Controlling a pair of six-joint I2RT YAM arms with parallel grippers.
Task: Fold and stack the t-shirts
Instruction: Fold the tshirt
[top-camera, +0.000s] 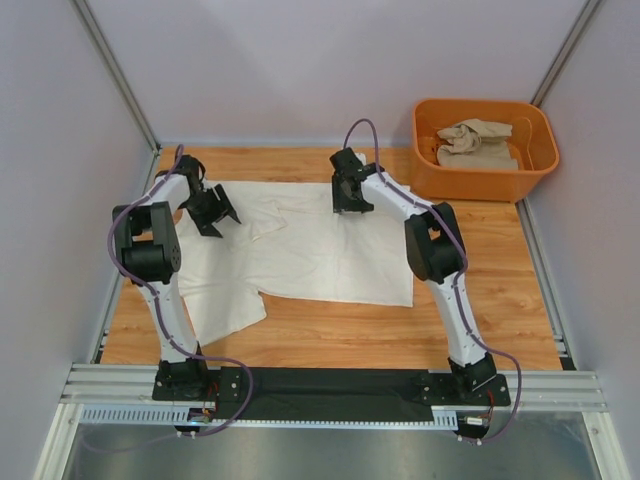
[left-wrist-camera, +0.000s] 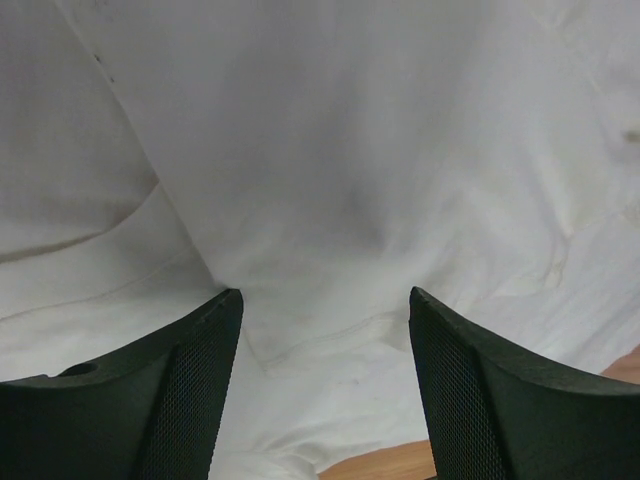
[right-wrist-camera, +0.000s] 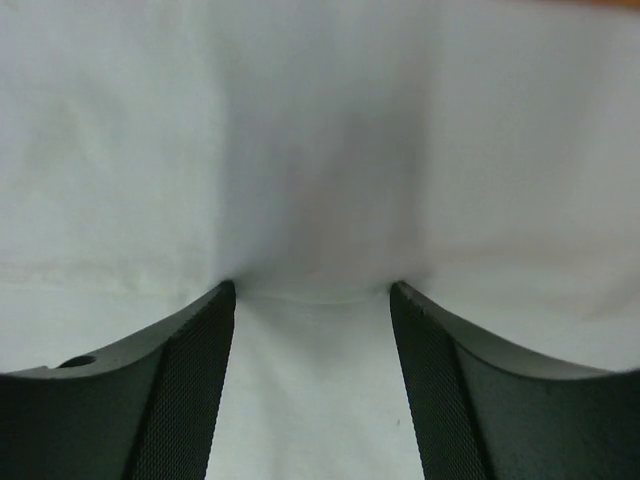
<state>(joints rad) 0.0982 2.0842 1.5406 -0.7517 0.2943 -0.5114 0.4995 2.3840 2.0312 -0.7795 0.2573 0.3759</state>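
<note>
Left hand (top-camera: 218, 220) and right hand (top-camera: 352, 206) both gape at the far edge of the cream-white t-shirt (top-camera: 320, 250). I see it spread on the counter (top-camera: 350, 335), left of the orange tub (top-camera: 482, 186) holding the sandy beige t-shirt (top-camera: 475, 143).

The top view is bright and clear. Both wrist views look blurry, maybe too close, with a grey shadow on the white shirt (right-wrist-camera: 320, 170).

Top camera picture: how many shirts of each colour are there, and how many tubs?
White shirt: 1
Beige shirt: 1
Orange tub: 1
Total: 3
</note>
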